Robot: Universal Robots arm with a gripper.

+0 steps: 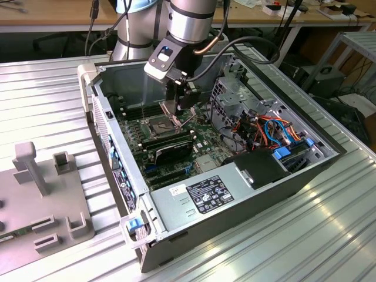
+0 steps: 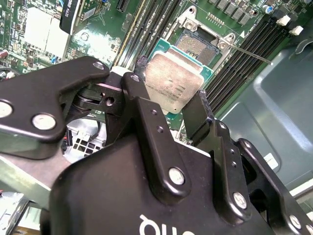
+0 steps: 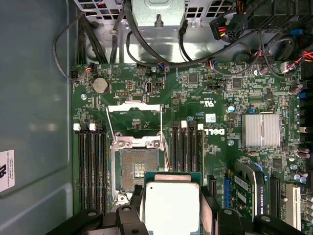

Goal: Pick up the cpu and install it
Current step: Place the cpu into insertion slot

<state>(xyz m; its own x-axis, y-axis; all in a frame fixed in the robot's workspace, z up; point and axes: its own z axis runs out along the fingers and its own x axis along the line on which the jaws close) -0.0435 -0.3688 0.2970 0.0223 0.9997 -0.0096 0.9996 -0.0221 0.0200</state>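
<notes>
End effector [image 2: 171, 95] pinching the cpu [image 2: 175, 83] by two opposite edges, metal top toward the wrist, held level above the motherboard [image 3: 220, 88], with the open socket [image 3: 138, 169] just past the chip's far edge and only partly under it.

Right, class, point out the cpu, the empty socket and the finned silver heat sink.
cpu [image 2: 173, 85]: second wrist view, middle of its silver-grey metal top.
socket [image 3: 139, 169]: first wrist view, its dark contact field.
heat sink [image 3: 262, 129]: first wrist view, middle of its fins.
</notes>
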